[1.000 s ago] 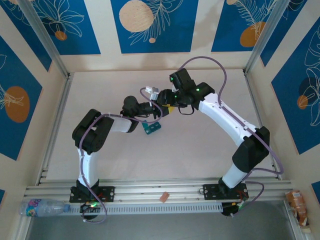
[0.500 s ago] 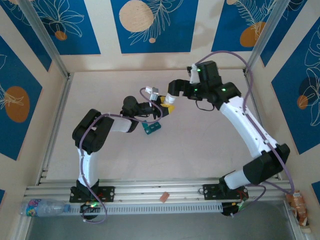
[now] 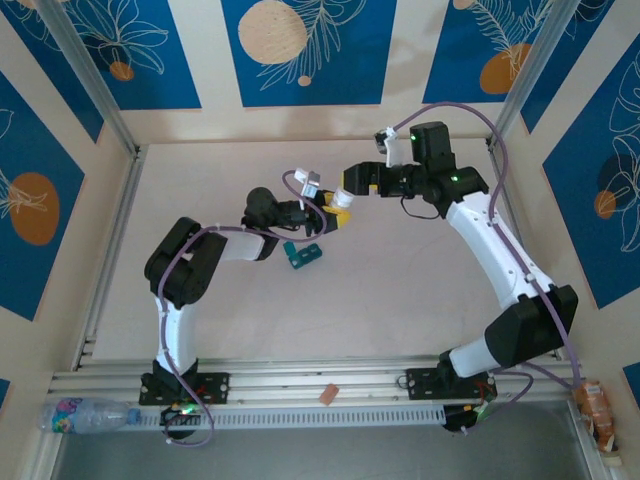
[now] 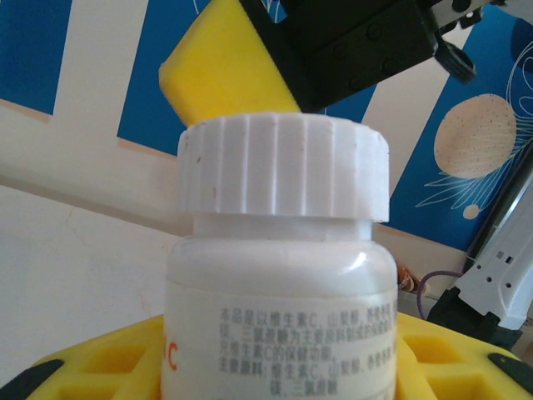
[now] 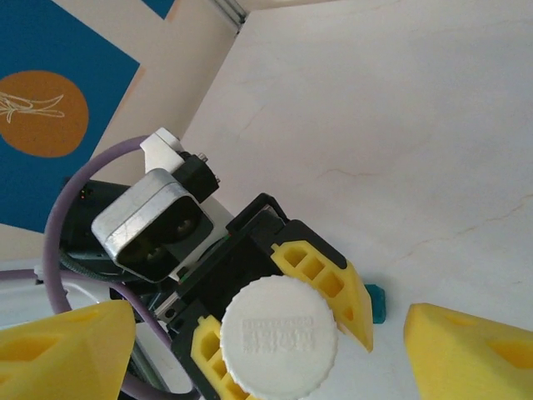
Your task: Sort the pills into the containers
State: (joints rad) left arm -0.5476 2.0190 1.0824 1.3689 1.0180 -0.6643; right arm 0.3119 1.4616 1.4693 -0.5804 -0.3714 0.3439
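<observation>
Left tool (image 3: 333, 218) was clamped on the bottle (image 4: 279, 283), cap (image 5: 279, 337) on. Right tool (image 3: 347, 193) hung open over the cap, apparently not touching. Pill box (image 3: 303, 255) sat on tabletop (image 3: 400, 300) nearby.

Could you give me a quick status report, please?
Left gripper shut on white plastic bottle, ribbed cap on. Right gripper open, facing cap. Dark teal plastic pill box on table, untouched. Nothing blocking.

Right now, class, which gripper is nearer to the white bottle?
Left. The left gripper is shut on the white bottle, clamping its body below the cap. The right gripper hangs open at the cap, its fingers spread to either side without gripping it.
</observation>
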